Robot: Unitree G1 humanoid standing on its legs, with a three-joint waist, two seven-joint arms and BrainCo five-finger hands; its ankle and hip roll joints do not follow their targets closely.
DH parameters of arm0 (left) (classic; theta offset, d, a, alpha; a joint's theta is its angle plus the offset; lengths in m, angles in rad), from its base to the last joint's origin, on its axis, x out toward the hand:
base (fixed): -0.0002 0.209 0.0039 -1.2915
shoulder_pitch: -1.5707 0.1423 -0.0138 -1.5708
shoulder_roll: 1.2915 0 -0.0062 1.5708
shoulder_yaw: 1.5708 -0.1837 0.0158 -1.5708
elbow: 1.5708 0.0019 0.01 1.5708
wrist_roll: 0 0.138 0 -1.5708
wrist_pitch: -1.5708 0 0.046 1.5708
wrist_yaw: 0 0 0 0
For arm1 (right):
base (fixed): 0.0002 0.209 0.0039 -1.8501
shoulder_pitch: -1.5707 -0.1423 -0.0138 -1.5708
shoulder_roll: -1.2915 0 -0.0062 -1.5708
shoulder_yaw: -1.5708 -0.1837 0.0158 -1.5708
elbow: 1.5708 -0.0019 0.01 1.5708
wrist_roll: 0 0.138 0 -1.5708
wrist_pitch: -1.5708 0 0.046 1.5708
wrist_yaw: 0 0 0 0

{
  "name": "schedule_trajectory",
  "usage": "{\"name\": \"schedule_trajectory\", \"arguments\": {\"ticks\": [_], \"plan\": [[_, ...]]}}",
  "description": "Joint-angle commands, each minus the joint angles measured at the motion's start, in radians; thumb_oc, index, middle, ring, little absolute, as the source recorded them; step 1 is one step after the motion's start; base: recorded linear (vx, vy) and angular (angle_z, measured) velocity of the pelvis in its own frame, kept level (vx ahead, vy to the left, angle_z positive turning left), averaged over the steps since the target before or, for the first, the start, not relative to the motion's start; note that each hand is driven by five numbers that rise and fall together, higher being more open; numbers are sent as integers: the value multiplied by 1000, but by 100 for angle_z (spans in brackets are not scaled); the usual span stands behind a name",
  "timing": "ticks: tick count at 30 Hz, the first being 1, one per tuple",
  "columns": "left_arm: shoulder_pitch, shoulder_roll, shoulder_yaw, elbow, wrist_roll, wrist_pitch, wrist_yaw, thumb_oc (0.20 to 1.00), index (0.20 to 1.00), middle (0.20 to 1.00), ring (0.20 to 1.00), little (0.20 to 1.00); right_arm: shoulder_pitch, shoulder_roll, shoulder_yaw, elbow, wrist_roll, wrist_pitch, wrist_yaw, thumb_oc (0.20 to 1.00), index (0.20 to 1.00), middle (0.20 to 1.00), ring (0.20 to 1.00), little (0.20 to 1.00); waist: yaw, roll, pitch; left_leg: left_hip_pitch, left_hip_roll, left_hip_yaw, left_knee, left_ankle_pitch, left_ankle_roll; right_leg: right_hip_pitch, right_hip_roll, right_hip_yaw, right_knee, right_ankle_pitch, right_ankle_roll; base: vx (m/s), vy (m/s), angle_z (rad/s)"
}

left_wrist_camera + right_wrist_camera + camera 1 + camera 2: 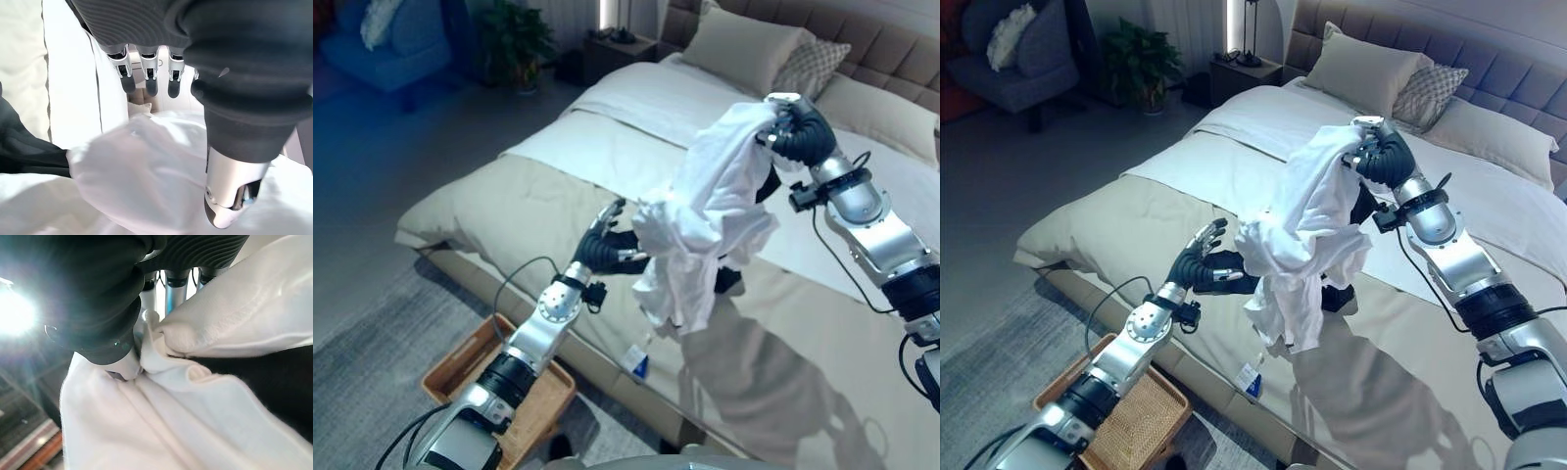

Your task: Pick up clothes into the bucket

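Note:
A white garment hangs in a bunch above the bed. My right hand is shut on its top end, thumb and fingers pinching the cloth. A dark garment shows behind the white one, just over the cover. My left hand is at the lower left side of the white garment, open, its straight fingers spread beside the cloth. The wicker basket stands on the floor beside the bed's near edge, under my left arm.
The bed has a beige cover, a white sheet and pillows at the head. A small blue and white packet lies at the bed's edge. A nightstand, a plant and an armchair stand at the back left.

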Motion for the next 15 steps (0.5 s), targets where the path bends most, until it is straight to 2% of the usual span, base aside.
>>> {"name": "schedule_trajectory", "arguments": {"ticks": [1,7,10,15], "plan": [[-52,-20,-27,48,-53,-50,13,1000,1000,1000,1000,1000,-249,30,9,105,-60,-39,-64,200,200,200,200,200,24,-26,-60,50,13,30,17,-44,-25,8,-49,39,26,59,83,-8,5,-3],[9,-30,-30,65,-83,-37,5,1000,1000,1000,1000,1000,-406,124,55,356,-184,2,-153,200,200,200,200,200,51,-29,-40,33,8,14,28,-45,-18,5,-53,32,28,63,81,0,0,0],[45,-23,-18,50,-91,-30,-6,1000,1000,1000,1000,1000,-408,157,34,373,-186,6,-169,200,200,200,200,200,57,-26,-30,25,7,6,31,-43,-17,2,-55,27,29,64,81,-4,0,2],[47,-13,-13,68,-69,-19,-9,1000,1000,1000,1000,1000,-390,155,28,314,-200,6,-163,200,200,200,200,200,56,-24,-24,19,7,1,28,-38,-17,-3,-57,21,31,63,81,-4,6,4]]}}
